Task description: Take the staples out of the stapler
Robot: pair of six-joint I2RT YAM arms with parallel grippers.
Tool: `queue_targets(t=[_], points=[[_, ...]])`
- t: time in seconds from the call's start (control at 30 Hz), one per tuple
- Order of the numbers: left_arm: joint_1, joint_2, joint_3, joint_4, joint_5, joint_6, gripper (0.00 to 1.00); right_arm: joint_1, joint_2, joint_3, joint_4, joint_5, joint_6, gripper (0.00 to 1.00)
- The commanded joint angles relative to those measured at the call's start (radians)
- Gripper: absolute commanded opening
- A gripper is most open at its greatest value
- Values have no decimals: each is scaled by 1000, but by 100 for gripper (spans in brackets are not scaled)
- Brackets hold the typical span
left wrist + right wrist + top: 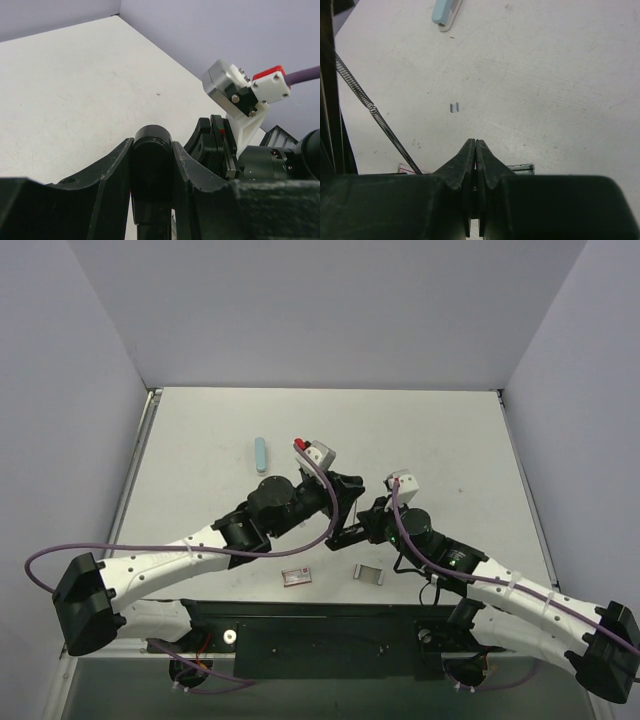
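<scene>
Left wrist view: your left tool (152, 147) clamps the black stapler (151, 172) above the table (75, 75); right tool (476, 146) pinched shut. If the stretched spring (370, 107) snaps back, the stapler could jerk free.

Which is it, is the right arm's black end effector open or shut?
Shut. The right arm's black end effector shows both fingertips pressed together, no gap and nothing visible between them.
</scene>
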Motion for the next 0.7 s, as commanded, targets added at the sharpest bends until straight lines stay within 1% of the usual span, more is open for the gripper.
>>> queue_targets(t=[0.0, 0.27, 0.4, 0.5, 0.67], points=[[16, -15, 107, 256, -54, -13, 0, -4, 22, -21, 25, -33, 27, 0], [25, -19, 113, 292, -92, -4, 0, -2, 42, -54, 73, -56, 70, 0], [31, -13, 107, 315, -115, -3, 0, -4, 56, -72, 133, -70, 90, 0], [39, 2, 116, 319, -112, -2, 0, -4, 62, -81, 189, -69, 92, 0], [53, 42, 135, 317, -100, -13, 0, -4, 79, -55, 237, -69, 72, 0]])
